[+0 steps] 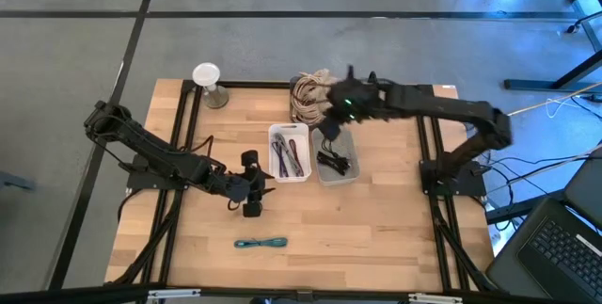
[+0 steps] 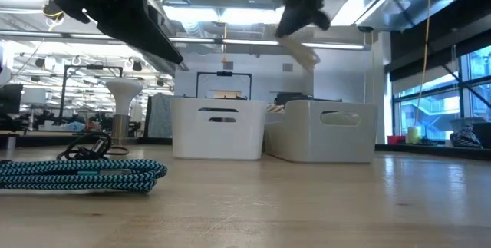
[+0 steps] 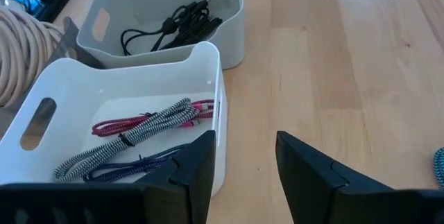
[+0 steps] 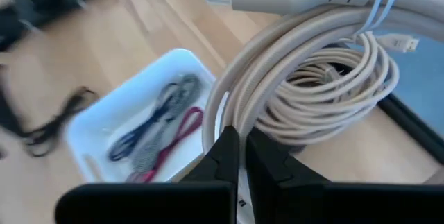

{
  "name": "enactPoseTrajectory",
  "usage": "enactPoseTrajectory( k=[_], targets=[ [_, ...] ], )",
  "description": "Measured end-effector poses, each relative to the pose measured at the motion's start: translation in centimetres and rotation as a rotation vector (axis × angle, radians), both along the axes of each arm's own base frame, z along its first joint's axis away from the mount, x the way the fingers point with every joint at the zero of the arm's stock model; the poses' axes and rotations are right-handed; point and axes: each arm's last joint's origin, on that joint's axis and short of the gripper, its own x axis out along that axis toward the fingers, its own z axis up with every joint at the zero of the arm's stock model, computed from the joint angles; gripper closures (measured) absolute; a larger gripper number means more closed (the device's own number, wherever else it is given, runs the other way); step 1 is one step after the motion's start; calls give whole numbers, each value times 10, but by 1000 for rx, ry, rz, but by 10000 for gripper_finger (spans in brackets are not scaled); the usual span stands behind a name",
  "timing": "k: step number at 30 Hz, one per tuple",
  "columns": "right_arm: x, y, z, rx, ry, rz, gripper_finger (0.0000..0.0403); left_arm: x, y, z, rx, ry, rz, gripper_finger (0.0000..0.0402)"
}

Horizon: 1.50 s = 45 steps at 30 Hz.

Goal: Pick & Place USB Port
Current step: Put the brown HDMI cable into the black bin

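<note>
High view: right pincer over beige cable bundle at bench far edge; left pincer idle beside left bin.
Low view: teal braided cable coiled on wood, near front edge.
Left wrist view: left fingers apart, empty; braided cables in glossy white bin.
Right wrist view: right pincer together on a woven beige loop; already lifted clear of neighbouring coils.

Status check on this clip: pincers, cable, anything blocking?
Right pincer shut on beige cable, above the table's far edge. Left pincer open, empty, beside white bin. Teal cable lies apart on the table; nothing blocking.
</note>
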Motion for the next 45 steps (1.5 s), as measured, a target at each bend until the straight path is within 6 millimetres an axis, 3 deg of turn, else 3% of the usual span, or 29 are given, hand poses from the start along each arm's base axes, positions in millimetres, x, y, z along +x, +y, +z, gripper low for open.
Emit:
enactPoseTrajectory(
  k=[5, 10, 21, 32, 41, 45],
  targets=[
    [37, -43, -12, 26, 131, 10, 395, 0, 0, 0, 3, 1, -2, 258],
    [64, -72, -25, 58, 264, -9, 395, 0, 0, 0, 3, 1, -2, 258],
    [109, -99, -55, 63, 413, -6, 395, 0, 0, 0, 3, 1, -2, 258],
    [120, -121, -94, 90, 500, -2, 395, 0, 0, 0, -9, 2, -5, 258],
    [119, -129, -98, 121, 485, -5, 395, 0, 0, 0, -9, 2, -4, 258],
    [121, -130, -98, 111, 462, -5, 357, 0, 0, 0, -9, 2, -4, 258]
  ],
)
